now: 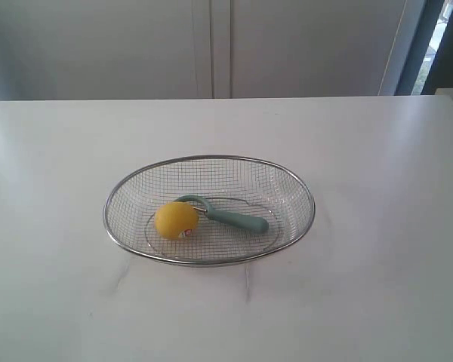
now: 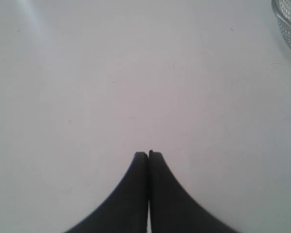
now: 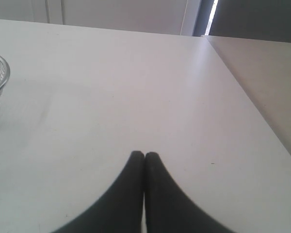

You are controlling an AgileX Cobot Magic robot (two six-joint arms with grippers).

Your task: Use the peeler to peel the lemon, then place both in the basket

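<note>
White surface (image 1: 377, 188) carrying the wire basket (image 1: 211, 157), pale cabinet doors (image 1: 211, 45) beyond it

Inside the basket lie the lemon (image 1: 176, 219) and the peeler (image 1: 241, 220), its hooked head just beside the lemon and its teal handle pointing away from it; the left claw (image 2: 149, 154) and the right claw (image 3: 144, 155) are both clenched on nothing, each above bare surface outside the basket

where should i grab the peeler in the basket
Probably best to take the peeler by the free end of its handle, coming straight down with the jaws across its width. It lies flat in the basket, whose wall blocks a sideways reach, and its hooked head curls close beside the lemon.
</note>
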